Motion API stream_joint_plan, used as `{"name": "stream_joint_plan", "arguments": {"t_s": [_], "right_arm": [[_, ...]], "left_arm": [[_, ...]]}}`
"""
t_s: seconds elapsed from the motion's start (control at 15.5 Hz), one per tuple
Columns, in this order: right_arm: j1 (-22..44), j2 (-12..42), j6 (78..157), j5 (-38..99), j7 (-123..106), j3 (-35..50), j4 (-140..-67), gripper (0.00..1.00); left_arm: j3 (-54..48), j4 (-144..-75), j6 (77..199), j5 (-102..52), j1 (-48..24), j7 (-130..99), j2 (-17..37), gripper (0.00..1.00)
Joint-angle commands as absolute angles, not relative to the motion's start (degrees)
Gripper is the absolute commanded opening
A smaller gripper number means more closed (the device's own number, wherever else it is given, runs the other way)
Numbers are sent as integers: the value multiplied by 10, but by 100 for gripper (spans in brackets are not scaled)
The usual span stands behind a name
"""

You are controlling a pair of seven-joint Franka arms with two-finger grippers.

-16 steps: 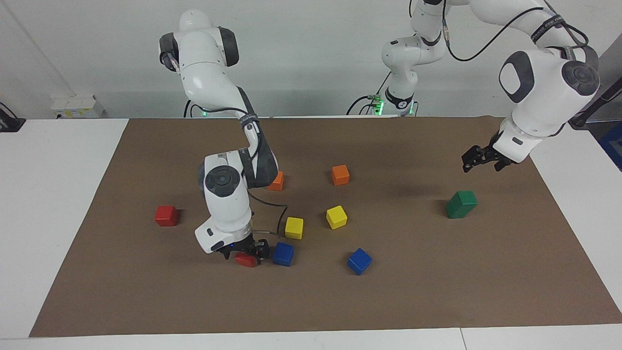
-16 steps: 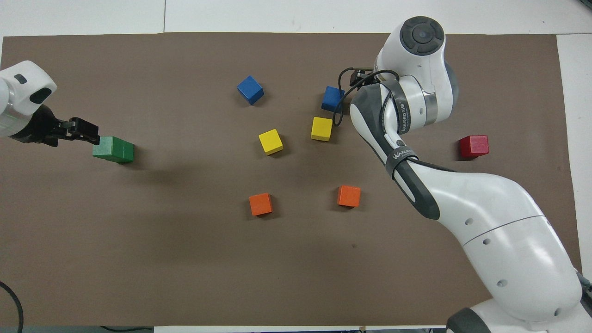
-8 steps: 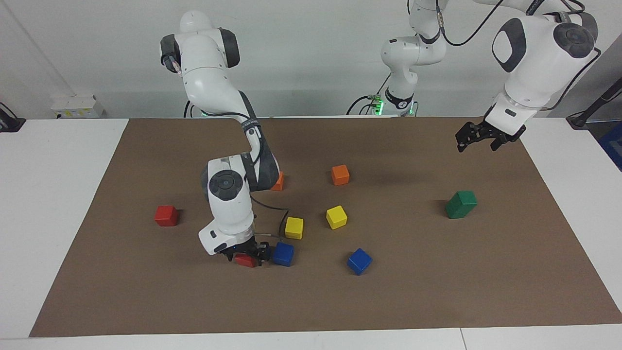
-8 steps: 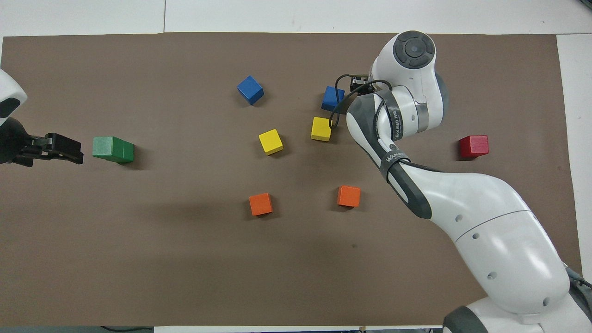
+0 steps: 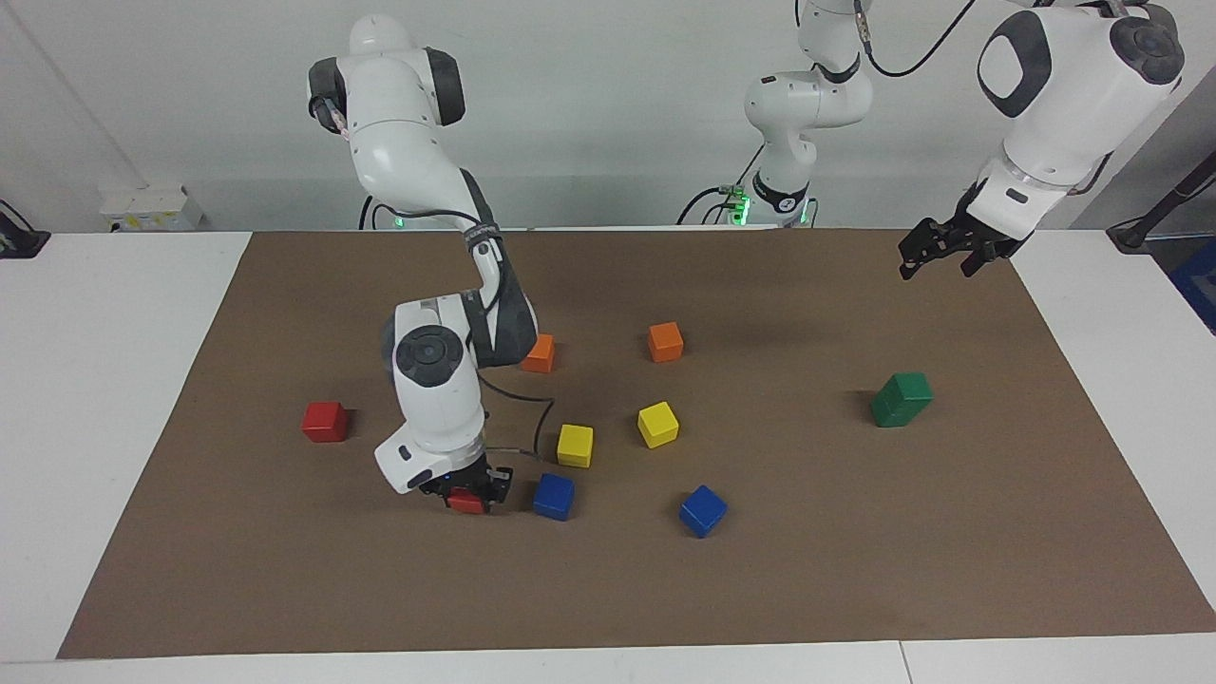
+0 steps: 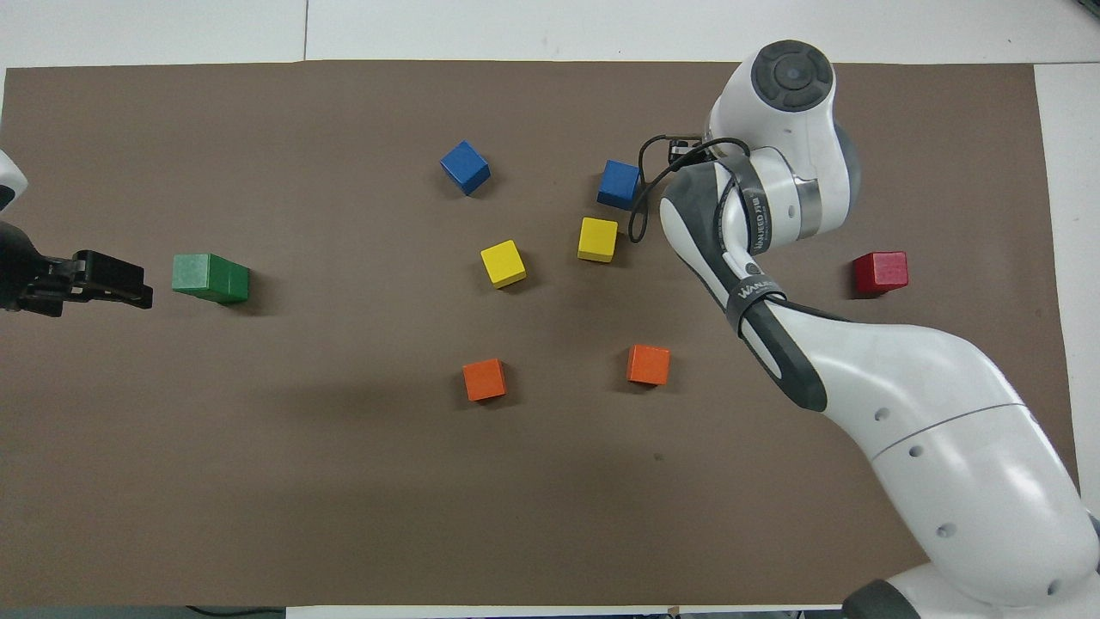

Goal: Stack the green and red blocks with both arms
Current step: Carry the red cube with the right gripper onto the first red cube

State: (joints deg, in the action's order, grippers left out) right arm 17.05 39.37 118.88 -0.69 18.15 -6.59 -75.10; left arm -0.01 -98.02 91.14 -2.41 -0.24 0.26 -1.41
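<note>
My right gripper (image 5: 469,491) is shut on a red block (image 5: 465,503) and holds it just above the brown mat, beside a blue cube (image 5: 554,496). In the overhead view the arm's wrist hides that gripper and its block. The other red block (image 5: 324,421) lies alone toward the right arm's end of the table and also shows in the overhead view (image 6: 880,272). The two green blocks (image 5: 901,399) stand one on the other toward the left arm's end, also visible in the overhead view (image 6: 210,278). My left gripper (image 5: 936,266) is open, empty and raised over the mat's edge (image 6: 129,284).
In the middle of the brown mat (image 5: 285,570) lie two yellow cubes (image 5: 575,445) (image 5: 657,424), two orange cubes (image 5: 539,352) (image 5: 665,341) and a second blue cube (image 5: 703,510). White table surrounds the mat.
My right gripper has lifted the red block slightly and drawn it away from the blue cube. My left gripper has risen and pulled back from the green stack.
</note>
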Motion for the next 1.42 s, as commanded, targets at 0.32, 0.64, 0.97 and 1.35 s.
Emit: {"name": "stream_joint_plan", "arguments": {"t_s": [0.32, 0.64, 0.97, 1.35], "right_arm": [[26, 114, 1300, -4, -62, -56, -1130, 0], [-15, 111, 1342, -4, -83, -56, -1160, 0], [-18, 117, 1393, -3, -79, -55, -1182, 0], [-16, 116, 1395, -3, -65, -56, -1187, 0]], "left_arm": [[10, -988, 907, -37, -11, -1, -26, 100], [10, -987, 907, -37, -11, -1, -30, 100], [10, -988, 907, -37, -11, -1, -33, 100], [10, -988, 906, -37, -11, -1, -33, 100]]}}
